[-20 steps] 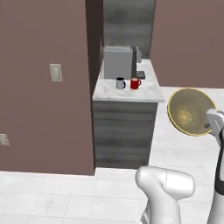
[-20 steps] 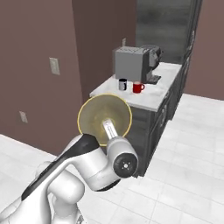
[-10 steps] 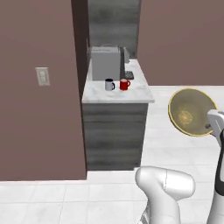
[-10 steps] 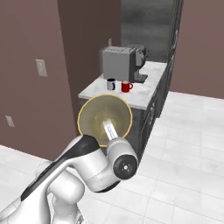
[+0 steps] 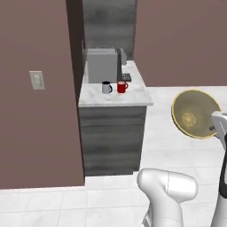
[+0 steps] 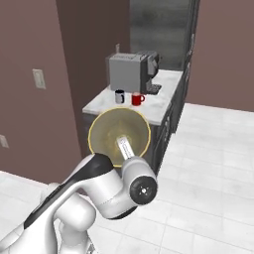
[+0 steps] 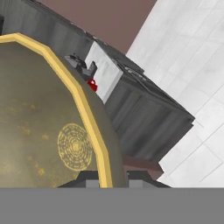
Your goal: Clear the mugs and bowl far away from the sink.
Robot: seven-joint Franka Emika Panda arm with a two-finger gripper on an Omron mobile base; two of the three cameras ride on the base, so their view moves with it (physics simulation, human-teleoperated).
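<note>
Left base view, left to right. A brown wall [image 5: 40,133] with a pale switch plate [image 5: 37,80] fills the left side. Beside it stands a grey cabinet [image 5: 113,137] with a pale marble counter [image 5: 133,95]. At the far end of the counter sits a grey coffee machine [image 5: 103,65]. In front of it, side by side and just apart, are the white-grey mug [image 5: 106,87] on the left and the red mug [image 5: 122,87] on the right, both upright. Well to the right of the counter, above the white tiled floor [image 5: 164,146], the tan-yellow bowl [image 5: 195,114] hangs tipped on edge, its inside facing the camera.

Right base view: the bowl is in the near foreground, lower than the counter, with the arm [image 6: 106,191] in front of it.

Hand view: the gripper [image 7: 106,178] has its jaws clamped on the bowl's yellow rim, one dark fingertip [image 7: 87,178] on either side of it. The red mug shows far off on the counter.
</note>
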